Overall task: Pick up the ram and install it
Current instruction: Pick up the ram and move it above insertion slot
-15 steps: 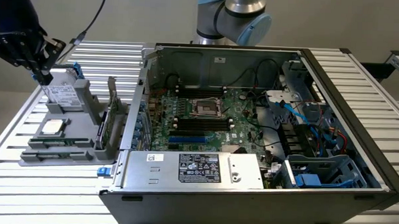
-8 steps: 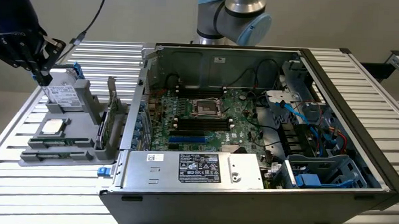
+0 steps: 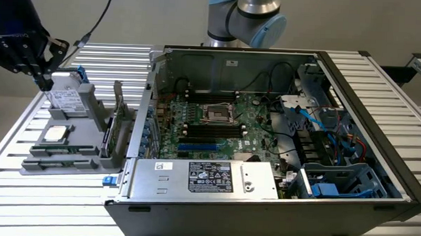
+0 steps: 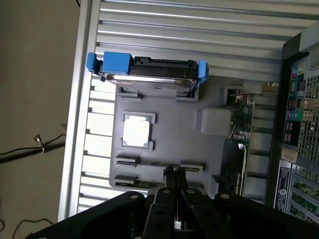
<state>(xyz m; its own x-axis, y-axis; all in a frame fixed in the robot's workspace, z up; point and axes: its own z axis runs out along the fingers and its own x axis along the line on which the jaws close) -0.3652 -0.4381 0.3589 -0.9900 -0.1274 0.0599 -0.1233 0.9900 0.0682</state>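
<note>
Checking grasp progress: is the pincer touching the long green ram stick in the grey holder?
Apart. Exterior view shows the shut pincer well clear of the ram stick.

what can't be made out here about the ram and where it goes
1. The ram: exterior view, lying edge-on in the grey holder, chips too small to see.
2. The ram, wrist view: partly hidden behind the shut jaws.
3. The motherboard memory slots: exterior view, too small to tell whether their latches stand open.

Slatted metal table (image 3: 46,201), pretty shiny under even light. Plain grey wall (image 3: 158,16) behind its far edge, beige floor (image 4: 35,74) past one side, loose cable (image 4: 25,152).
</note>
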